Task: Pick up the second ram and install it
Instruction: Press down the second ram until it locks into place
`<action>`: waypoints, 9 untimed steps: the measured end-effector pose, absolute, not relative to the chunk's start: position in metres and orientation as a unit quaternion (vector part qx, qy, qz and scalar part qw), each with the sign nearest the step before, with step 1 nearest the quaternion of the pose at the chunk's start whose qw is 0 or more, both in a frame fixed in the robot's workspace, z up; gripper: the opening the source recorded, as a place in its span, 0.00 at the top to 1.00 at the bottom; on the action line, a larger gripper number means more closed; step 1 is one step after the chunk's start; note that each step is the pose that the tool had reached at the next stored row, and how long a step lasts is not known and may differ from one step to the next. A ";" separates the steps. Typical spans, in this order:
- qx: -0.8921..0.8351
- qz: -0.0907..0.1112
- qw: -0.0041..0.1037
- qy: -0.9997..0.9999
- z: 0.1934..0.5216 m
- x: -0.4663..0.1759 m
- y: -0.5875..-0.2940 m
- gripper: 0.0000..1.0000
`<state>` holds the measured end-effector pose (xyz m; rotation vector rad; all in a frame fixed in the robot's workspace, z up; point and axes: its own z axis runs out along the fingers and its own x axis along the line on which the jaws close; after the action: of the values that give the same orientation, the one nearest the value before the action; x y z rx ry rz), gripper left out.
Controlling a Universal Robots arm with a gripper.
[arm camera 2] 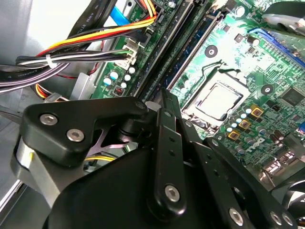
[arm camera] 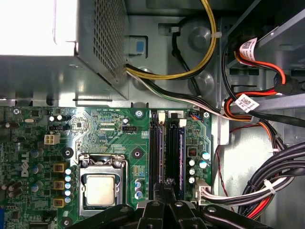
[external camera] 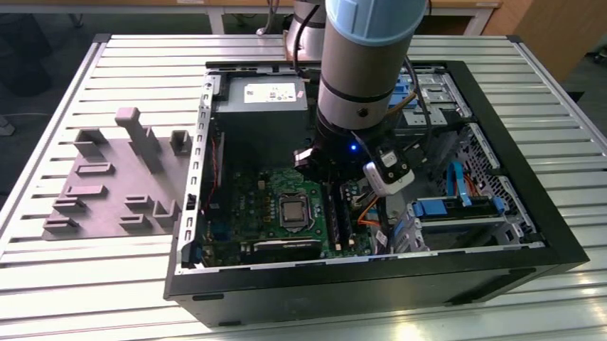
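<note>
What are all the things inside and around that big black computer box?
Black open computer case: one, on the slatted metal table.
Green motherboard: one, inside the case.
Silver square processor: one, on the motherboard.
Long black slot rails: several, beside the processor.
Dark blue-green memory stick: one, standing in a rail.
Grey metal power supply box: one, in the case.
Grey plastic holder tray: one, exterior view's left.
Black gripper: one, above the rails.

Gripper (arm camera 2: 164, 102) fingertips hidden behind its own black linkage; the arm (external camera: 365, 64) is cut off at the frame's top.
</note>
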<state>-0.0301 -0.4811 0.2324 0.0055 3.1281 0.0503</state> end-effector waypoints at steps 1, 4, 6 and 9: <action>0.002 0.016 0.007 1.000 0.232 -0.030 -0.481 0.89; 0.002 0.016 0.007 1.000 0.232 -0.030 -0.481 0.89; 0.002 0.016 0.007 1.000 0.230 -0.030 -0.481 0.89; 0.002 0.016 0.007 1.000 0.227 -0.030 -0.481 0.89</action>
<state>-0.0301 -0.4811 0.2274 0.0055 3.1281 0.0505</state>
